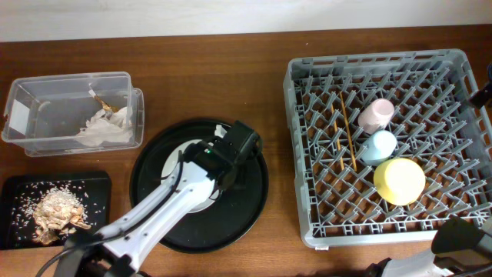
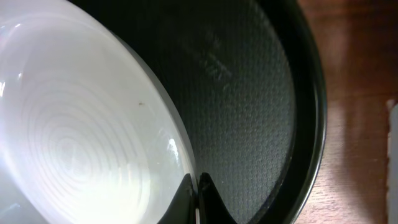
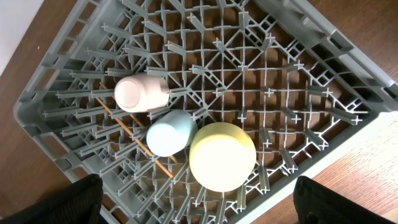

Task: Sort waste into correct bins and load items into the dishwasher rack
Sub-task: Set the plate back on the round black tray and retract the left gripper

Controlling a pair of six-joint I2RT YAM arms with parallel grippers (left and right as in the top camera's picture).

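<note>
My left gripper [image 1: 228, 169] [image 2: 196, 184] is shut on the right rim of the round grey-white plate [image 1: 184, 165] [image 2: 81, 124], which is held tilted above the large round black tray [image 1: 254, 208] [image 2: 249, 93]. The grey dishwasher rack [image 1: 296, 154] [image 3: 56, 81] holds the pink cup [image 1: 376, 113] [image 3: 140, 93], the light-blue cup [image 1: 378, 146] [image 3: 169, 132], the yellow saucer [image 1: 399, 181] [image 3: 222, 155] and the chopsticks [image 1: 346, 131] [image 3: 127, 134]. My right gripper [image 3: 205, 211] hangs open above the rack's right side with nothing between its fingers.
A clear plastic box [image 1: 46, 111] at the back left holds crumpled paper wrappers [image 1: 104, 127]. A shallow black rectangular tray [image 1: 15, 192] at the front left holds beige food scraps [image 1: 58, 211]. Bare wooden table lies between the round tray and the rack.
</note>
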